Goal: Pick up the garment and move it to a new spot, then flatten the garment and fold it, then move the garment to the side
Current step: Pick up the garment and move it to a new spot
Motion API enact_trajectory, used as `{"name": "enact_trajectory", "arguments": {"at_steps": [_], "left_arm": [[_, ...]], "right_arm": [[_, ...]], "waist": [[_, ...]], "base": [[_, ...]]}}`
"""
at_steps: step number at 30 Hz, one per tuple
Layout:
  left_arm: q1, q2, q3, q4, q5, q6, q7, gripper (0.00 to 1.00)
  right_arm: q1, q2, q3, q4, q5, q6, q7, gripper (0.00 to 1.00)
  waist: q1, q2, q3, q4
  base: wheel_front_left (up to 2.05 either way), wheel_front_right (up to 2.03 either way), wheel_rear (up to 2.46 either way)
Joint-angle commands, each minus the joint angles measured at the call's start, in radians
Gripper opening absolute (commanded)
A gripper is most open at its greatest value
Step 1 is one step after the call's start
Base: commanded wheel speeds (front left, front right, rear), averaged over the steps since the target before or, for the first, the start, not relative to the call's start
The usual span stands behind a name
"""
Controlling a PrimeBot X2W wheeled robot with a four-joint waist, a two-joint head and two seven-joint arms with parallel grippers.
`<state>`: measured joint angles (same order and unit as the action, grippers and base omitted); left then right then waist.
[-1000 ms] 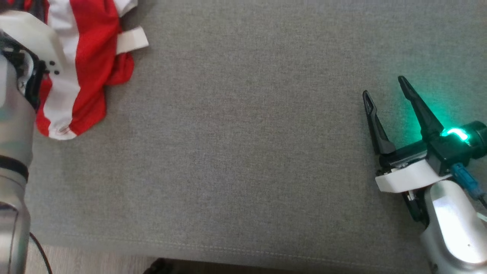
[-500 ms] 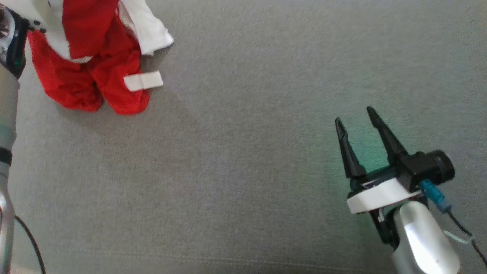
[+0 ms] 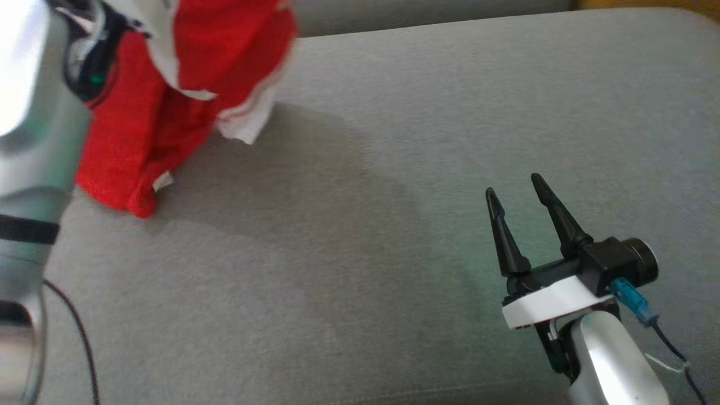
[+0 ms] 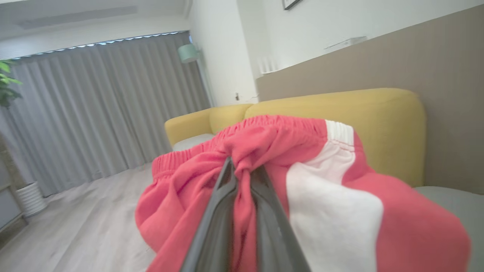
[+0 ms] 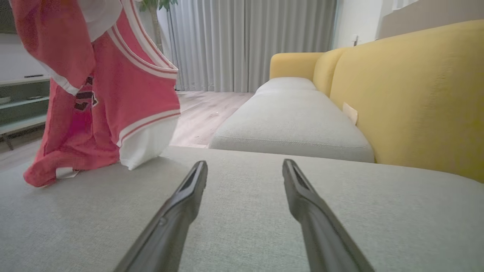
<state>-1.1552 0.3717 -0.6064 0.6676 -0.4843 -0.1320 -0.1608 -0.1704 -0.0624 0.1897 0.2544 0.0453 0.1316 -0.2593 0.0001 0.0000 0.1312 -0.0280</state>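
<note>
Red-and-white garment (image 3: 169,112) hangs bunched over the far left corner of the grey sofa cushion (image 3: 360,270), and its lowest fold seems to brush the fabric. It looks soft, light and floppy, and it'll sag wherever it's pinched; the elastic waistband looks the firmest hold. Left gripper (image 4: 242,168) is clenched on a twisted wad of it, while the right gripper (image 3: 512,184) hovers spread wide and empty near the front right.

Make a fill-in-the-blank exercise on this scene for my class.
1. The left gripper is ____ on the red and white garment.
2. The right gripper is ____ and holds nothing.
3. The sofa backrest is coloured ____.
Missing words: shut; open; yellow.
</note>
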Motion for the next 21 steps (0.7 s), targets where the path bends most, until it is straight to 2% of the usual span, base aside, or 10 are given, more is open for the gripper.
{"name": "enact_trajectory", "arguments": {"at_steps": [1, 6, 10, 16, 21], "left_arm": [[-0.056, 0.02, 0.021, -0.049, -0.019, 0.001, 0.005, 0.0], [-0.028, -0.048, -0.013, -0.08, -0.077, 0.001, 0.017, 0.0], [0.041, -0.118, -0.031, -0.065, -0.104, 0.009, -0.014, 0.0], [0.208, -0.26, -0.082, 0.032, -0.143, 0.01, -0.068, 0.0], [0.346, -0.309, -0.126, 0.121, -0.119, 0.024, -0.099, 0.0]], "right_arm": [[-0.012, 0.011, 0.022, -0.039, 0.006, -0.001, -0.002, 1.0], [-0.012, 0.012, 0.029, -0.055, 0.035, -0.001, -0.002, 1.0], [-0.015, 0.012, 0.036, -0.062, 0.049, -0.001, -0.002, 1.0], [-0.018, 0.012, 0.024, -0.074, 0.048, -0.001, -0.002, 1.0], [-0.011, 0.012, 0.025, -0.072, 0.046, -0.001, -0.002, 1.0]], "waist": [[-0.0001, 0.0, -0.017, -0.052], [-0.0001, 0.0, -0.012, -0.112], [-0.0001, 0.0, 0.007, -0.154], [-0.0001, 0.0, 0.046, -0.185], [-0.0001, 0.0, 0.046, -0.197]], "base": [[0.0, 0.0, 0.0], [0.0, 0.0, 0.0], [0.0, 0.0, 0.0], [0.0, 0.0, 0.0], [0.0, 0.0, 0.0]]}}
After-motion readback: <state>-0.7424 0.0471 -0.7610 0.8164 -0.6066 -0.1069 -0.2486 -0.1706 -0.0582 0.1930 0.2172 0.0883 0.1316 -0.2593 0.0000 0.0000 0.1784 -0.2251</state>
